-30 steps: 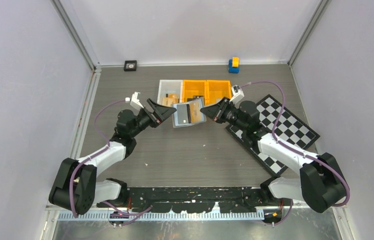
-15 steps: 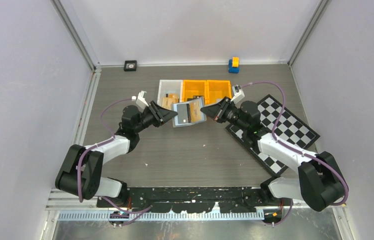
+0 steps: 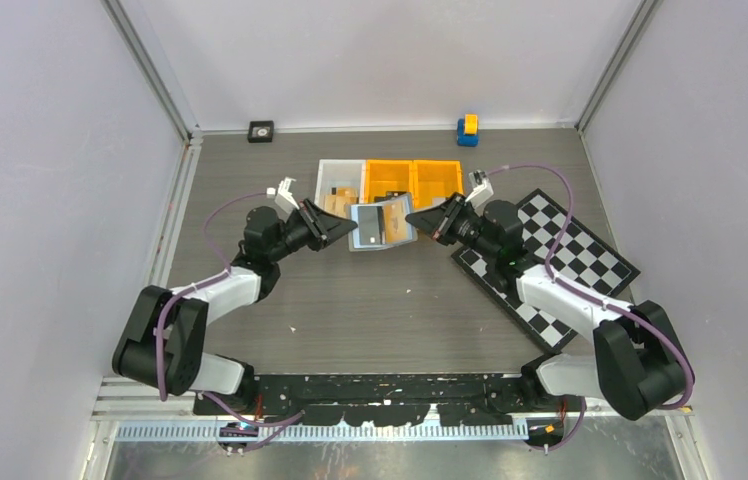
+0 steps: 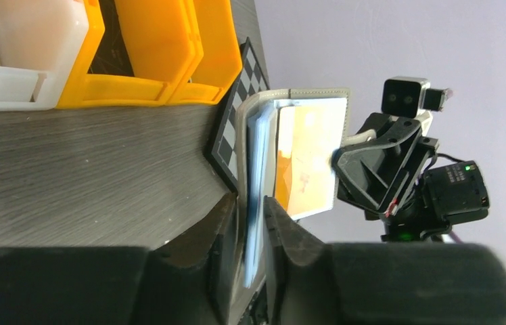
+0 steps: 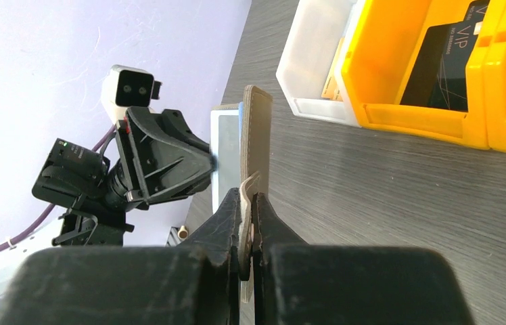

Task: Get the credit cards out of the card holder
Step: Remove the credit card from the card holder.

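Dark tabletop (image 3: 350,300) is lying beneath; before the orange bins (image 3: 412,180), left gripper (image 3: 351,228) and right gripper (image 3: 409,217) are clamping the card holder (image 3: 380,226) between them.

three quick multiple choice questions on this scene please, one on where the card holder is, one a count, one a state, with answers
1. Where is the card holder?
A. flat on the checkerboard mat
B. between the left fingers and the right fingers
C. against the back wall

2. How many orange bins are there?
A. one
B. four
C. two

3. What state is the card holder in?
A. opened out
B. folded shut
C. torn in two

Answers:
1 B: each wrist view shows its own fingers pinching one side of it.
2 C: two stand side by side, next to one white bin.
3 A: the top view shows both panels spread, with the inner pockets visible.
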Robot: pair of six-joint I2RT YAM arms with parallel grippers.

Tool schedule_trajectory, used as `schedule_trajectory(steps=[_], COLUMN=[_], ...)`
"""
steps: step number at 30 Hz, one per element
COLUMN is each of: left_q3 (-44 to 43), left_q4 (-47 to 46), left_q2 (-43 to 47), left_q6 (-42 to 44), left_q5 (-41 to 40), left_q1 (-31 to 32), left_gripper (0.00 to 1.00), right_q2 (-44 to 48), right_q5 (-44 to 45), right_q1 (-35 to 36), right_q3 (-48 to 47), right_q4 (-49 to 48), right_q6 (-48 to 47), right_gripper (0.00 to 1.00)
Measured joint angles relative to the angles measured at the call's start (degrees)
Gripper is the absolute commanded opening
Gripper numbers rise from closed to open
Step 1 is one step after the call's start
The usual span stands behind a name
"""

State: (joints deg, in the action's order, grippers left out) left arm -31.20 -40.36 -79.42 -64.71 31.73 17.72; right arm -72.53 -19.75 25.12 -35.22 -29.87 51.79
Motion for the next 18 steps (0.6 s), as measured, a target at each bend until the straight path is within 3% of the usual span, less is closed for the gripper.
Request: schedule_trajectory(steps=[2,4,14,18], left_q3=[-0.22,-0.44,-2.01,-2.01], left_q4=[-0.09,-0.09,-1.97,-5.64], left_q2=[-0.42,-1.01,-8.59,-11.39], left_q6=[-0.33,-0.85,-3.82,-6.08], left_q5=[0.55,1.09,4.02,5.4], left_q1=[0.0,0.0,0.0,0.0], left_gripper=[0.57,0.66,0.83,0.85], right_q2=[-0.02,-0.35,-2.73,-2.73], right_q5=[-0.37,-0.81,-3.65,-4.13], right_q1=[-0.35,-0.96,-2.93,-3.13], right_q3=[0.28,0.59,1.42,1.42], right_q4=[-0.26,-1.25,-6.58,-7.45], right_q6=[0.72,1.49,5.64,5.97], right_gripper=[0.05,0.04,0.02,0.02])
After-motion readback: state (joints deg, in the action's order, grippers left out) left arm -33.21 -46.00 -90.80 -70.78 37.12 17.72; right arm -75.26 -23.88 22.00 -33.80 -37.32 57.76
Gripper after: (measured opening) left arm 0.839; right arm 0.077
